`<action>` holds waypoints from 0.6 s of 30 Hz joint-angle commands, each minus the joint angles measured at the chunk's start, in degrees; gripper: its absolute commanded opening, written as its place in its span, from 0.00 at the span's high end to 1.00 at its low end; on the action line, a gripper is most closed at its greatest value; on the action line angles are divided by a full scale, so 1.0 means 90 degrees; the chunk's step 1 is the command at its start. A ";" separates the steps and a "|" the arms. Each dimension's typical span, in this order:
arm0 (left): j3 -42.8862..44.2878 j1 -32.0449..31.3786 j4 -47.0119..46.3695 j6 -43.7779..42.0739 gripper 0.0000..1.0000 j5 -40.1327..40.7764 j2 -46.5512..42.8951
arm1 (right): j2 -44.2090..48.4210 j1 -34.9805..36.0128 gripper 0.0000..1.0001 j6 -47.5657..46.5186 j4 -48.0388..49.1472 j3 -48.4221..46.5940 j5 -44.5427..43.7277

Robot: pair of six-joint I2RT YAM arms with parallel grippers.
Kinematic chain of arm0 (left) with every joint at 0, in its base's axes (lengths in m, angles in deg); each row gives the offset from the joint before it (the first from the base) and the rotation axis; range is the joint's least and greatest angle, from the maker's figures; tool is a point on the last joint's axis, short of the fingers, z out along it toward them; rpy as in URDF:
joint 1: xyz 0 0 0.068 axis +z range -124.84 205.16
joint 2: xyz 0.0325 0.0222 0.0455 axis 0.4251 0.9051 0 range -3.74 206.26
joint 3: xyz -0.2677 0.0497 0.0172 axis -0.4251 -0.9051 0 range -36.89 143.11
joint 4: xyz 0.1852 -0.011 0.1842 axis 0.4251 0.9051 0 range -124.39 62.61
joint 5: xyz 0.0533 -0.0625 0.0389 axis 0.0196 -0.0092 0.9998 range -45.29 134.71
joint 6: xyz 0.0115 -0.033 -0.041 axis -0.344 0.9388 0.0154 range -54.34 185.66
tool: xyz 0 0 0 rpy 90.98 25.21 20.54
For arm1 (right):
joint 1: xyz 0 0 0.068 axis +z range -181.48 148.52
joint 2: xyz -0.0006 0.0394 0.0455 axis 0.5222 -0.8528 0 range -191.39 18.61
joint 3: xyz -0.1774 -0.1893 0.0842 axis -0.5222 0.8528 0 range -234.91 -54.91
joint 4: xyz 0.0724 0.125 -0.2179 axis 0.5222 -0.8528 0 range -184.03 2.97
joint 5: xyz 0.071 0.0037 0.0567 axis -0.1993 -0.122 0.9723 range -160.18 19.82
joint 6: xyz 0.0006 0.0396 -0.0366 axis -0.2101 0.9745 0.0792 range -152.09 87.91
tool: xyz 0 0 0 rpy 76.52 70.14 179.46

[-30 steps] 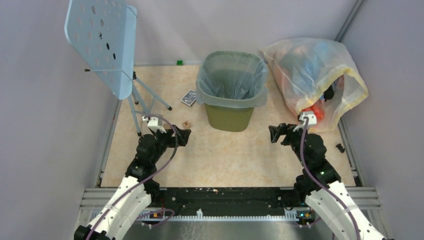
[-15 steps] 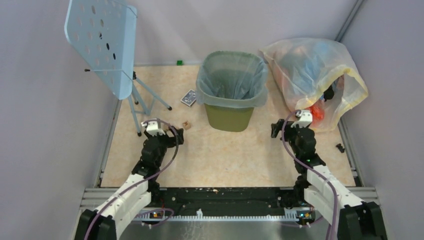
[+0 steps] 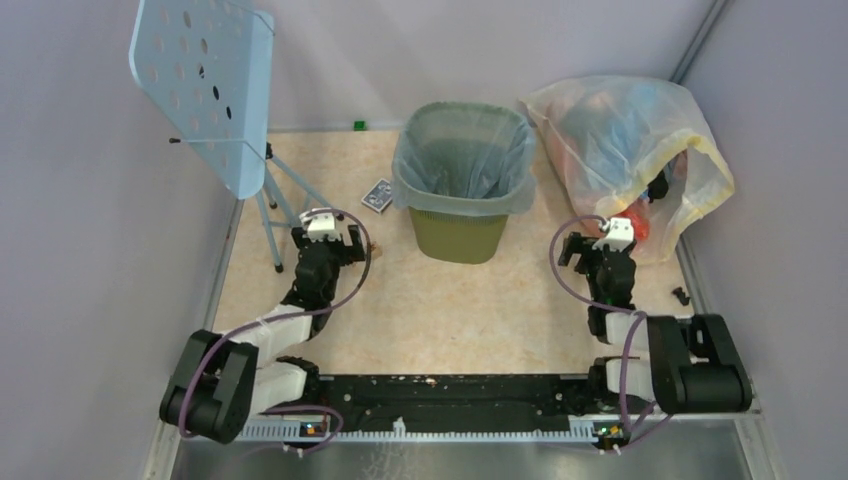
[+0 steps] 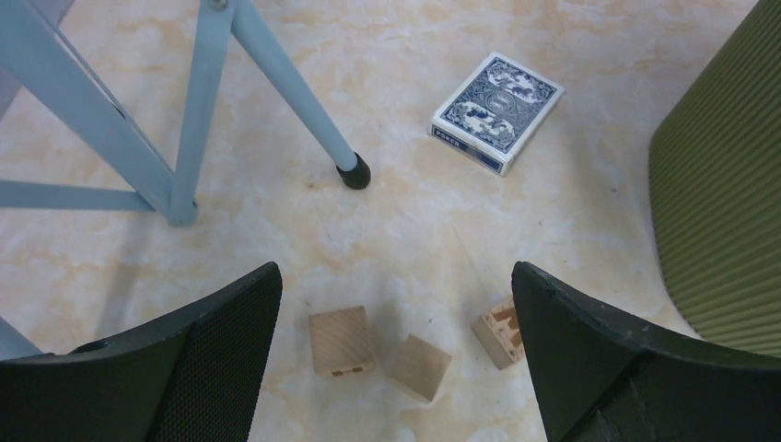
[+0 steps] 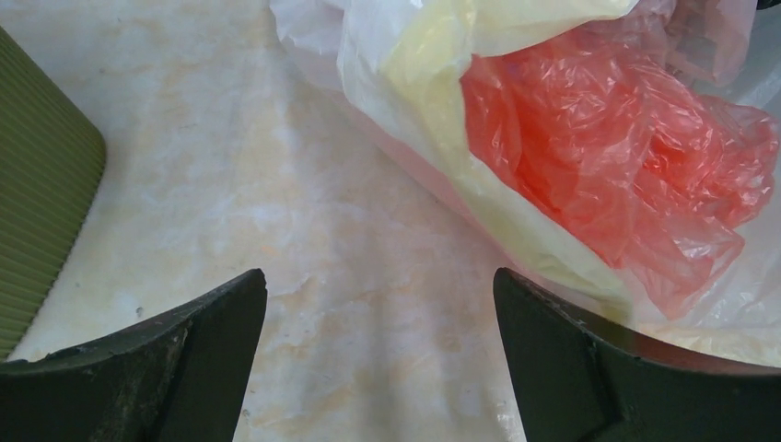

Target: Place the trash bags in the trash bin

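The trash bag (image 3: 462,150) looks seated in the far trash bin (image 3: 458,238), so the left claw (image 4: 396,276) and right claw (image 5: 379,276), both spread empty, should steer clear of it.

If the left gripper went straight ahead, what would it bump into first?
Probably the blue leg of the stand just ahead of the open left gripper; the card deck sits farther off, though depth is unclear.

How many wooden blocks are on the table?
3, in a row by the left gripper: left block, middle block, and right block, partly behind a finger. Others may be hidden.
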 commanded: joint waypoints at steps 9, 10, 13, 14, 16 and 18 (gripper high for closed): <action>-0.0184 0.0943 -0.2037 -0.1215 0.01 -0.1158 0.1302 | -0.1590 -0.0137 0.09 -0.0426 0.1914 -0.0500 0.0027; -0.0139 0.1063 -0.2165 -0.1270 0.01 -0.1234 0.1451 | -0.1697 -0.0137 0.09 -0.0499 0.2123 -0.0474 0.0185; 0.0325 0.1251 -0.1818 -0.1360 0.01 -0.1565 0.1814 | -0.1700 -0.0137 0.08 -0.0568 0.2084 -0.0488 0.0360; 0.0424 0.1278 -0.1830 -0.1482 0.01 -0.1595 0.1948 | -0.1719 -0.0137 0.08 -0.0564 0.2140 -0.0469 0.0352; 0.0223 0.1419 -0.2693 -0.1547 0.01 -0.1993 0.2426 | -0.1706 -0.0134 0.08 -0.0566 0.2106 -0.0485 0.0367; 0.0008 0.1500 -0.3568 -0.1543 0.01 -0.1934 0.2978 | -0.1707 -0.0132 0.08 -0.0561 0.2111 -0.0481 0.0364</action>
